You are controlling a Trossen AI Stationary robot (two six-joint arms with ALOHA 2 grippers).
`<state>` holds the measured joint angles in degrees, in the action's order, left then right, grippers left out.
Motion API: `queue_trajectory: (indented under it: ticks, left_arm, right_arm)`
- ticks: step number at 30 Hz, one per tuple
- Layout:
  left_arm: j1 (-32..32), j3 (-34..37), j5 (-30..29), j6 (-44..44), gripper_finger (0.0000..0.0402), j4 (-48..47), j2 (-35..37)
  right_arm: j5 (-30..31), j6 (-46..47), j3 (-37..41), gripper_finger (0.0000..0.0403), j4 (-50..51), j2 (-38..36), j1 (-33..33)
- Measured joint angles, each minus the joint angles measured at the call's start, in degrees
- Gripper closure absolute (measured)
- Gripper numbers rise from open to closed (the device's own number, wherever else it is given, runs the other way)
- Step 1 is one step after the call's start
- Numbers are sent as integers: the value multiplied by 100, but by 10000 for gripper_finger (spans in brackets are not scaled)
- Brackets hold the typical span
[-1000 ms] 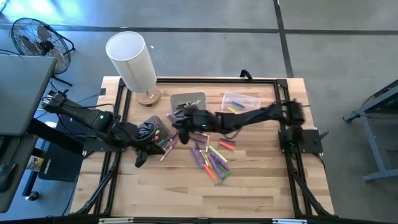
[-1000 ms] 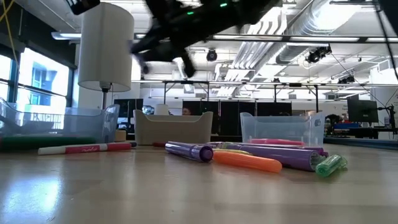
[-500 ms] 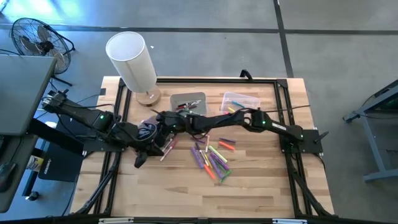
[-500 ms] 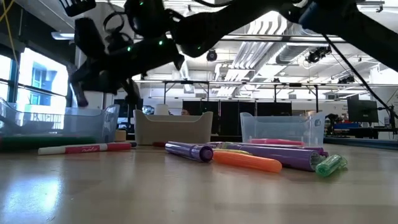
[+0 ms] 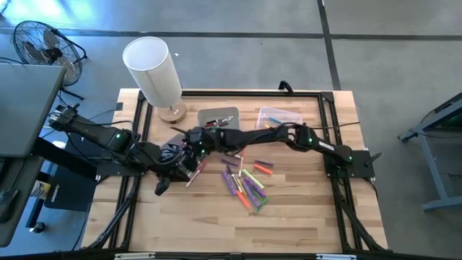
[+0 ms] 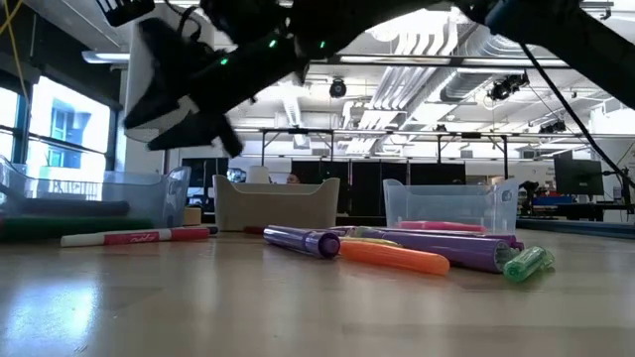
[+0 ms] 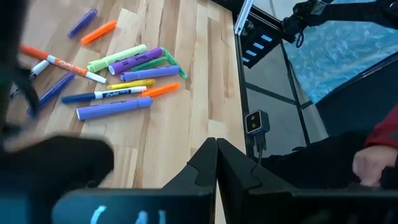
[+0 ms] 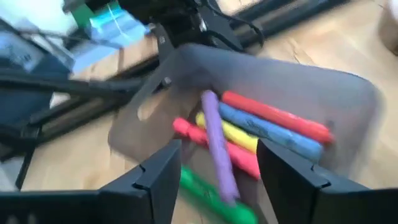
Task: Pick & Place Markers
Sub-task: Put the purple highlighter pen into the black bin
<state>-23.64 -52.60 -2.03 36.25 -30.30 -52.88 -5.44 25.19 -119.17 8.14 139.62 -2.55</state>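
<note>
Several markers (image 5: 245, 180) in purple, green, orange and pink lie loose on the wooden table, and the left wrist view shows them too (image 7: 118, 81). My right gripper (image 8: 221, 158) hangs open over the clear bin (image 8: 323, 93) at the table's left. A purple marker (image 8: 217, 149) lies slanted below the gap between its fingers, on top of the red, blue, yellow, pink and green markers in the bin. The fingers do not touch it. My left gripper (image 7: 216, 149) is shut and holds nothing; it waits at the left (image 5: 160, 188), near that bin.
A grey bin (image 5: 219, 117) and a second clear bin (image 5: 278, 117) stand at the back of the table. A white lamp (image 5: 153, 68) stands at the back left. My right arm reaches across the table's middle. Beyond the table's edge, a person's hand (image 7: 370, 165) shows.
My right gripper has gone toward the table's left edge, from beside the grey bin to above the left clear bin. Its fingers have opened there. A dark marker now lies in that bin that was not there before.
</note>
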Motion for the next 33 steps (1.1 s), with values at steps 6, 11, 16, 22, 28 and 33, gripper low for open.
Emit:
queue_trajectory:
  ticks: [6,11,16,22,28,33]
  left_arm:
    - [0,2,-324,-2,401,11,-135]
    - [0,2,-675,-2,401,67,-261]
    - [3,4,-1096,-37,369,77,-439]
    - [0,6,-1651,-139,269,272,-764]
    - [0,7,-1674,-199,212,525,-1009]
    - [2,6,-1990,17,209,623,-1270]
  right_arm:
    - [125,-571,0,204,1878,-785,-110]
    - [1019,-1233,-2,236,4086,-1396,117]
    - [1479,-1369,0,304,5569,-1612,380]
    - [1446,-1340,0,393,5954,-1631,791]
    - [1498,-1086,819,390,5761,-1947,1249]
    - [1310,-265,2877,399,4443,-3077,1591]
